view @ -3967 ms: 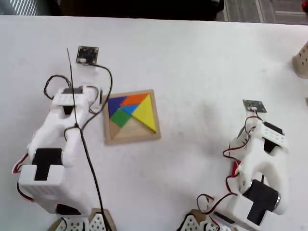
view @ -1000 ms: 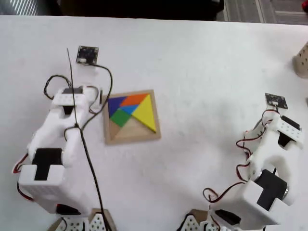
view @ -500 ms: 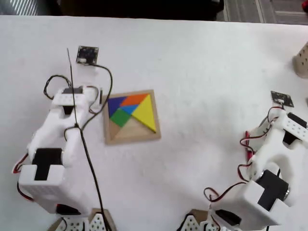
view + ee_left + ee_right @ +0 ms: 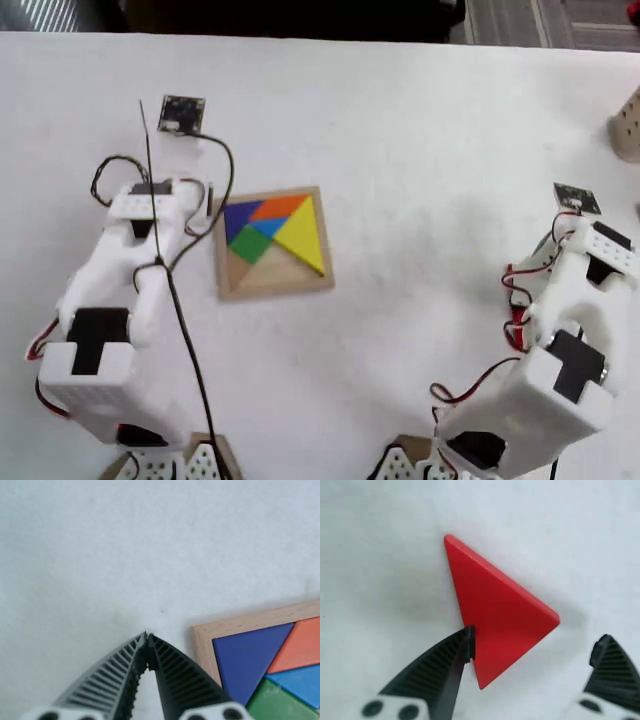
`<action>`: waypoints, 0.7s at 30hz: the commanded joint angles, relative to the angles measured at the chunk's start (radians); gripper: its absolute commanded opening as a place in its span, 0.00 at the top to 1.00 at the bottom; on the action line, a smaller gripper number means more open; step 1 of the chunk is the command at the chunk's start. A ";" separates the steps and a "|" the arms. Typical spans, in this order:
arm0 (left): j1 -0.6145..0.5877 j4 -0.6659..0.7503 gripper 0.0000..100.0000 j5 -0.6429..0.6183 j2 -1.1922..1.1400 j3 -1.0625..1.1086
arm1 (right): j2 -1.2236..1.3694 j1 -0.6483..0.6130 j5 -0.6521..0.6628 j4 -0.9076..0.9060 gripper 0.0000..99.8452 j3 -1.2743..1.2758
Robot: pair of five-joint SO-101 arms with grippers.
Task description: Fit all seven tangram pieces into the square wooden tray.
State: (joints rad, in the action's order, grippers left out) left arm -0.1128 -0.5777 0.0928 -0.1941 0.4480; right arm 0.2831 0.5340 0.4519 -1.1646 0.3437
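The square wooden tray point(image 4: 275, 290) lies left of the table's centre and holds blue point(image 4: 238, 219), orange point(image 4: 280, 206), light blue, green point(image 4: 248, 246) and yellow point(image 4: 301, 237) pieces; its near-left part is bare wood. My left gripper point(image 4: 146, 639) is shut with nothing in it, its tip on the white table just beside the tray's corner point(image 4: 200, 632). The left arm point(image 4: 140, 235) stands left of the tray. A red triangle point(image 4: 492, 607) lies flat on the table. My right gripper point(image 4: 535, 640) is open astride it, one fingertip point(image 4: 467, 639) touching its edge. The right arm point(image 4: 585, 285) is at the table's right edge.
A beige object point(image 4: 628, 125) stands at the far right edge. Small camera boards point(image 4: 182, 113) point(image 4: 576, 198) with cables hang off both arms. A thin black rod point(image 4: 170, 280) crosses the left arm. White tabletop spreads between the tray and the right arm.
The right arm has swung away from the middle to the table's right edge over the past seconds. The left arm and the tray have not moved.
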 commanded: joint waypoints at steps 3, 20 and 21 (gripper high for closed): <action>0.013 0.017 0.98 0.009 0.004 -0.048 | 0.090 -0.042 0.086 -0.054 0.77 -0.060; 0.013 0.015 0.98 0.009 0.004 -0.046 | 0.065 -0.035 0.040 -0.077 0.98 -0.072; 0.013 0.015 0.98 0.009 0.004 -0.046 | 0.054 -0.033 0.040 -0.081 0.98 -0.075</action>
State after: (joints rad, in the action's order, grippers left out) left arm -0.1128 -0.5777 0.0928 -0.1941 0.4480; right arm 0.3414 0.5217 0.5025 -1.2259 0.2731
